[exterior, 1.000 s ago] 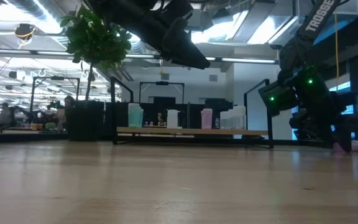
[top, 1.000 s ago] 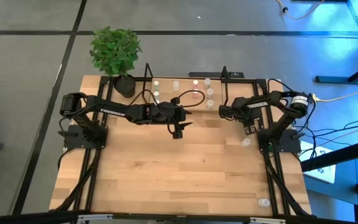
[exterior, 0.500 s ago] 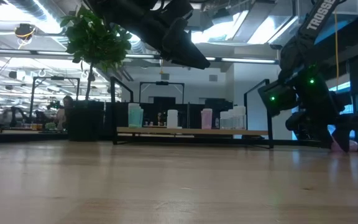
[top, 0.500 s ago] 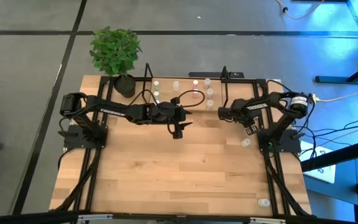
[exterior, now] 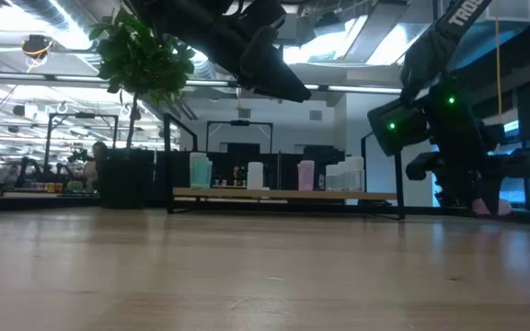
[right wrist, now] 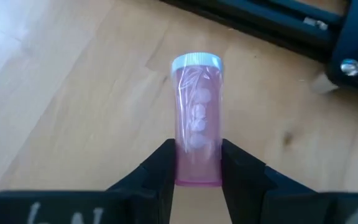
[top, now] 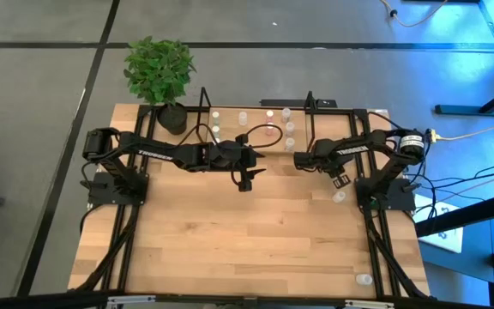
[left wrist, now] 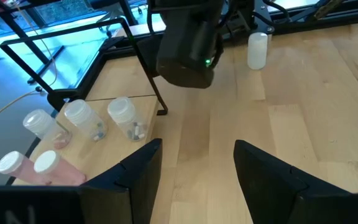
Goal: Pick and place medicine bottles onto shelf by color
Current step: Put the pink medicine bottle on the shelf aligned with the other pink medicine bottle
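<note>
Right gripper (right wrist: 197,165): clamped on a pink medicine bottle (right wrist: 197,118), pinching its base between both fingers; the white cap points away from the wrist and pale pills show inside. In the high view this gripper hangs above the table just beside the shelf's right upright.
Left gripper (left wrist: 194,171): fingers apart, holding nothing, hovering over the tabletop near the front edge of the shelf (top: 256,133).
Shelf contents: in the left wrist view, 3 clear bottles (left wrist: 79,118) stand grouped beside 2 pink ones (left wrist: 42,168); the low view shows a greenish bottle (exterior: 200,171) further along.
Loose bottles: 1 pale bottle (top: 339,196) stands on the table near the right arm's base, another (top: 364,279) near the front right corner.
Risk, grip: the hold is low on the bottle, so a quick swing could tilt it or let it slip out.
Risk, collision: the black wire upright (top: 309,116) lies close to the carry path and could clip the bottle.
Risk, placement: a crowded pink group means a careless set-down may topple neighbours.
</note>
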### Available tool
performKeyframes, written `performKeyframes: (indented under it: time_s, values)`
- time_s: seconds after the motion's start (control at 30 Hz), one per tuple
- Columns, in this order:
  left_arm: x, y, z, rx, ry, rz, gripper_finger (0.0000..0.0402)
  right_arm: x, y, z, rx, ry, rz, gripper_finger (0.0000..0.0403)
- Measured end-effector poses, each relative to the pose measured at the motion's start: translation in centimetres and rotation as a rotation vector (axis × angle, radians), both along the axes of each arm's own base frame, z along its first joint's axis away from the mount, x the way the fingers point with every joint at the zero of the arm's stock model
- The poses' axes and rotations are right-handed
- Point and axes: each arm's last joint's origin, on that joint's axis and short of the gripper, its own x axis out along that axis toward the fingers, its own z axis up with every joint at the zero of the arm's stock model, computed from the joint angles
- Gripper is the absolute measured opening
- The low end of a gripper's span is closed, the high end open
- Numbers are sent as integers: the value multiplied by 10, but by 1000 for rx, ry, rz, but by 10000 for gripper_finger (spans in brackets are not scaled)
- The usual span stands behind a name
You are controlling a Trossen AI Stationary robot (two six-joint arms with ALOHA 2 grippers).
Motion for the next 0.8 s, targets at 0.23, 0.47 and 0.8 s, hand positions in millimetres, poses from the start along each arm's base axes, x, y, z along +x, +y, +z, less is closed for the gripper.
performKeyframes:
  time_s: [0.23, 0.47, 0.8]
  values:
    - [0, 0, 0, 0, 0, 0, 194, 14, 16, 13, 49, -12, 61, 112]
    - [0, 0, 0, 0, 0, -1, 194, 29, 35, 28, 62, -37, 143, 112]
    - [0, 0, 0, 0, 0, -1, 194, 46, 66, 45, 87, -97, 253, 112]
